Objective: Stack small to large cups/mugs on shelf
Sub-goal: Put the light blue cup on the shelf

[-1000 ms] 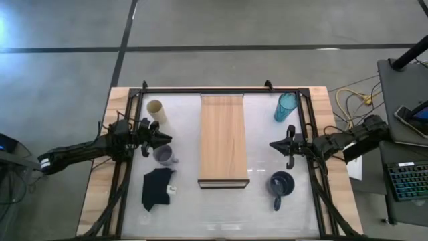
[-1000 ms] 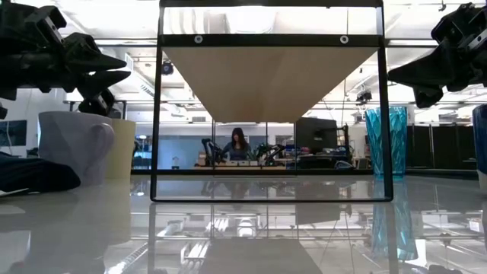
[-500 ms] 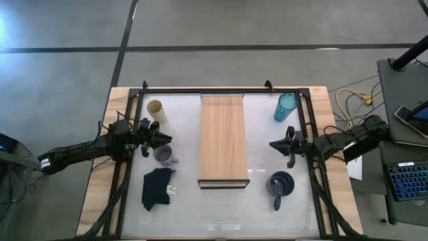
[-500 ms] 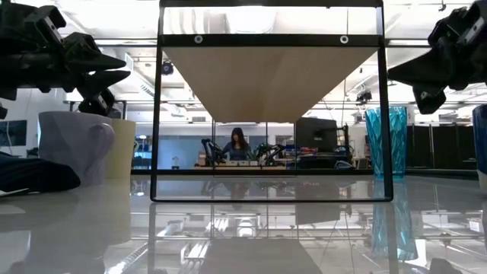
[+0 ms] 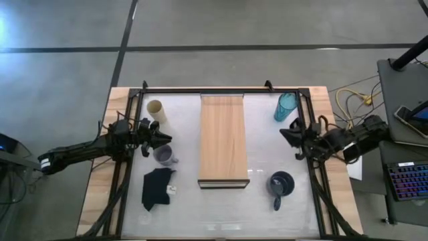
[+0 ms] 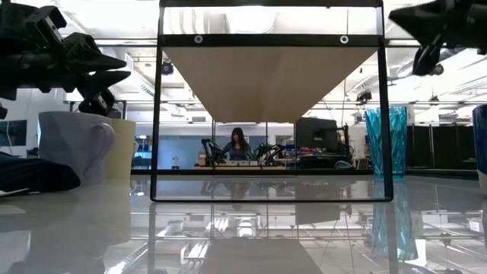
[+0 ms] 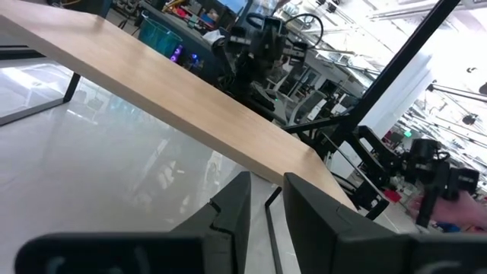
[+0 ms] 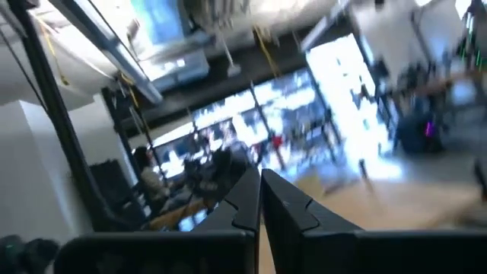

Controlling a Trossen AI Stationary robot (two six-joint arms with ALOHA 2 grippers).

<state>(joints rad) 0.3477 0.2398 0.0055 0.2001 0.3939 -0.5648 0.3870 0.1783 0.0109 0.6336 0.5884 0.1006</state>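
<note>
The wooden shelf (image 5: pixel 223 139) stands on a black frame at the table's middle. To its left, the cream cup (image 5: pixel 156 109) stands far, the lavender mug (image 5: pixel 164 155) nearer. To its right, the teal tumbler (image 5: pixel 285 106) stands far, the dark blue mug (image 5: pixel 281 183) near. All four stand upright on the tabletop. My left gripper (image 5: pixel 166 138) hovers just beyond the lavender mug, above the tabletop, its fingers a little apart (image 7: pixel 266 194), touching nothing. My right gripper (image 5: pixel 283 132) is shut (image 8: pixel 259 179) and raised high (image 6: pixel 399 14) between tumbler and blue mug.
A black cloth (image 5: pixel 158 187) lies near the lavender mug at the front left. The black table frame (image 5: pixel 221 90) runs around the white tabletop. The shelf's frame posts (image 6: pixel 157 114) stand in the middle. A person sits in the room far behind (image 6: pixel 237 143).
My right gripper has risen, drawn back toward the table's right edge and tipped its fingers upward; it stays shut. The cups and mugs have not moved.
</note>
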